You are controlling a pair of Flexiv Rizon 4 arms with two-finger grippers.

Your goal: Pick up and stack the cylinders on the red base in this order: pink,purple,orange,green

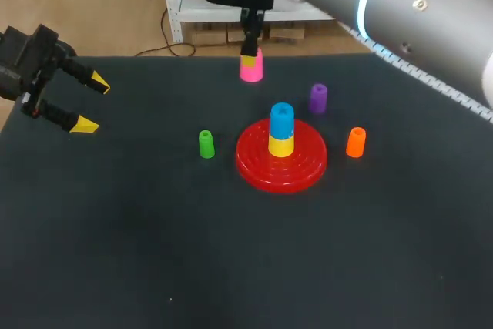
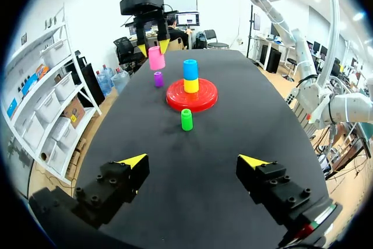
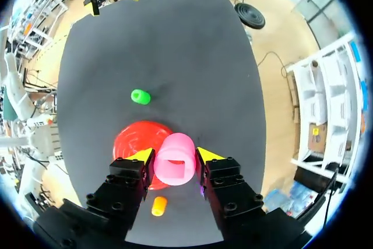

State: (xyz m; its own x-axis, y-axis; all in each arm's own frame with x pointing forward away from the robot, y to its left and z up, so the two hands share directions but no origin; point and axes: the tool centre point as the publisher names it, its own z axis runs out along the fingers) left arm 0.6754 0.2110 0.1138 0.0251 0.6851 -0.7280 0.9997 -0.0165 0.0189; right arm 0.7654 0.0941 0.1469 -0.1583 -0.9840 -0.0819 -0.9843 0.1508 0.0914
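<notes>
My right gripper (image 1: 249, 58) is shut on the pink cylinder (image 1: 252, 67), holding it above the table behind the red base (image 1: 280, 161); the pink cylinder (image 3: 176, 158) sits between its yellow tips. On the red base stands a yellow cylinder (image 1: 281, 144) with a blue one (image 1: 282, 119) on top. The purple cylinder (image 1: 318, 98) stands behind the base to the right, the orange cylinder (image 1: 356, 142) right of it, the green cylinder (image 1: 206, 144) left of it. My left gripper (image 1: 92, 102) hangs open at the table's left edge, holding nothing. From the left wrist I see the right gripper (image 2: 151, 47) with the pink cylinder (image 2: 156, 58).
The black table (image 1: 154, 252) has wide free room in front of the base and on its left half. The right arm's thick grey link (image 1: 400, 13) crosses the back right corner above the table.
</notes>
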